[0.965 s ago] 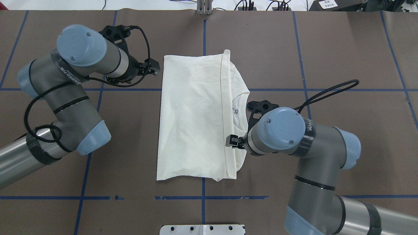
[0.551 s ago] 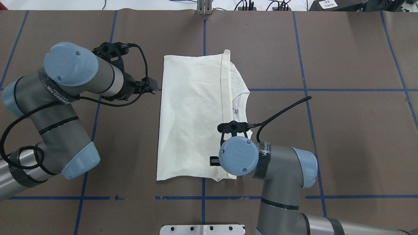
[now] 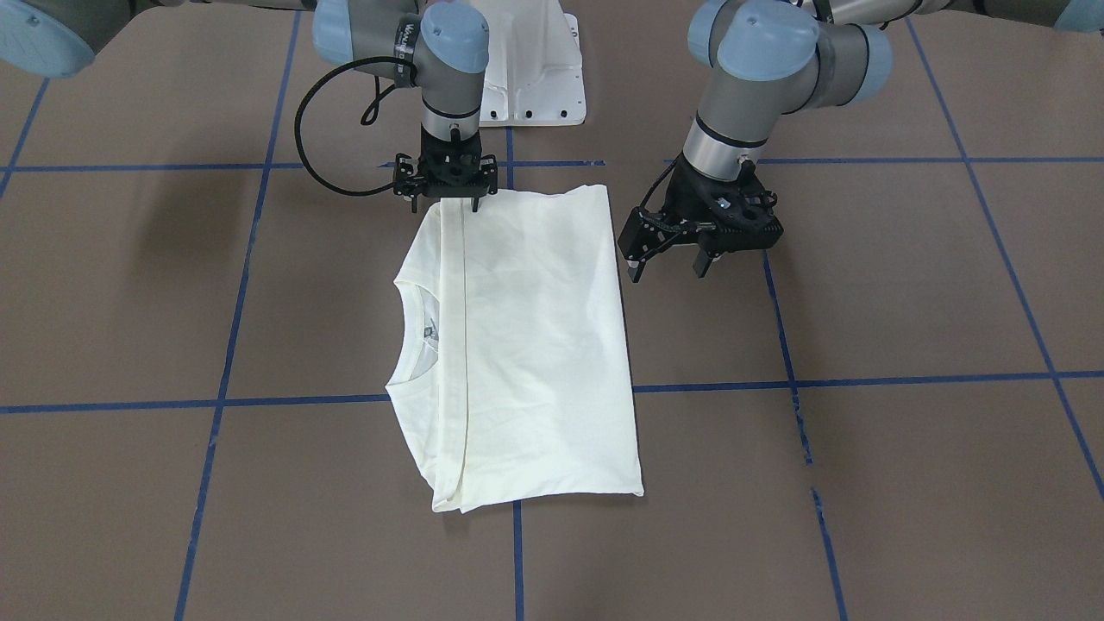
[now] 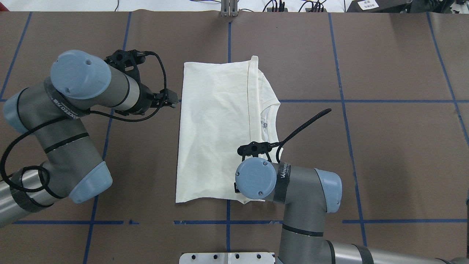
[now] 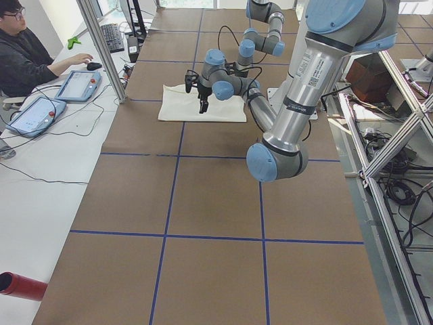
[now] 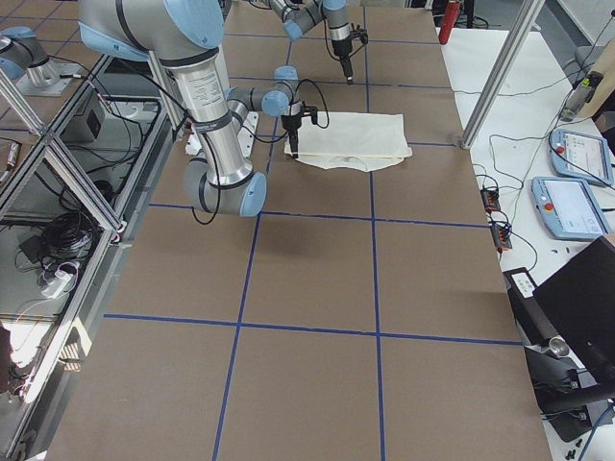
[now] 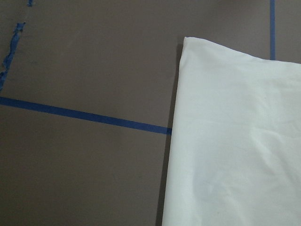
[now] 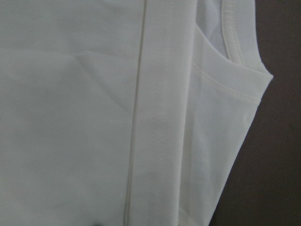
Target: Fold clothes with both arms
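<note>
The cream T-shirt (image 4: pixel 216 128) lies folded flat at the table's middle, plain back up. Its neckline (image 3: pixel 414 336) shows on the robot's right side, and the print is hidden. It also shows in the front view (image 3: pixel 535 345). My right gripper (image 3: pixel 445 205) points straight down, open, with its fingers either side of the folded hem at the shirt's near right corner. In the overhead view it is hidden under its wrist (image 4: pixel 255 178). My left gripper (image 3: pixel 667 269) is open and empty, just off the shirt's left edge; it also shows in the overhead view (image 4: pixel 175 99).
The white pedestal base (image 3: pixel 535 78) stands at the robot's edge of the table. Blue tape lines (image 4: pixel 366 101) cross the brown table cover. An operator (image 5: pixel 27 54) sits past the far edge with tablets (image 5: pixel 78 84). A red cylinder (image 5: pixel 20 284) lies at the table's left end.
My right arm has swung along the hem toward the robot, from mid-hem to the near right corner, and its wrist now points down. My left arm has shifted slightly toward the robot beside the left edge.
</note>
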Robot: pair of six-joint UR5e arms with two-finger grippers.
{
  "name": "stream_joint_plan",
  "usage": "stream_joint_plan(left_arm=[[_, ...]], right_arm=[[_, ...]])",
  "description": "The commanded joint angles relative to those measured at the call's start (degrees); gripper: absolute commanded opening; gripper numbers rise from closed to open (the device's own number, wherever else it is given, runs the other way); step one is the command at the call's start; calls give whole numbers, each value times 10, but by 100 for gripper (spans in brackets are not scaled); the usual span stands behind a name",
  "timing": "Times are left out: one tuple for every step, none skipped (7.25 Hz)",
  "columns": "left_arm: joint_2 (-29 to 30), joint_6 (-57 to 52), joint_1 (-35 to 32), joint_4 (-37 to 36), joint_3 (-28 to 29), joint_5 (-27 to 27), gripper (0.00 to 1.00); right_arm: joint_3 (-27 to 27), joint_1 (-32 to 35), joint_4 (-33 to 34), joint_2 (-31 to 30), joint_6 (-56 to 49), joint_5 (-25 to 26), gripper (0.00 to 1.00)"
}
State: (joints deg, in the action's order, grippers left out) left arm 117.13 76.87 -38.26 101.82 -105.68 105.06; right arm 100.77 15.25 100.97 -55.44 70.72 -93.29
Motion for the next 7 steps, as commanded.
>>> stream_joint_plan(left_arm=[[-1, 1, 1, 0, 0, 0, 100], [-1, 0, 1, 1, 1, 0, 100], [-1, 1, 1, 1, 1, 0, 100], [-1, 2, 5, 1, 1, 0, 100], [-1, 2, 7, 1, 2, 0, 100], [-1, 2, 7, 1, 2, 0, 100], [-1, 2, 13, 5, 5, -1, 100]], right_arm=[[-1, 0, 21, -1, -26, -12, 100], [-1, 0, 24, -3, -27, -12, 100], [-3, 2, 32, -3, -30, -12, 100], [-2, 7, 38, -3, -38, -13, 100], [-2, 15, 47, -3, -40, -14, 100], [-1, 26, 49, -4, -49, -21, 100], [0, 29, 55, -6, -59, -24, 100]])
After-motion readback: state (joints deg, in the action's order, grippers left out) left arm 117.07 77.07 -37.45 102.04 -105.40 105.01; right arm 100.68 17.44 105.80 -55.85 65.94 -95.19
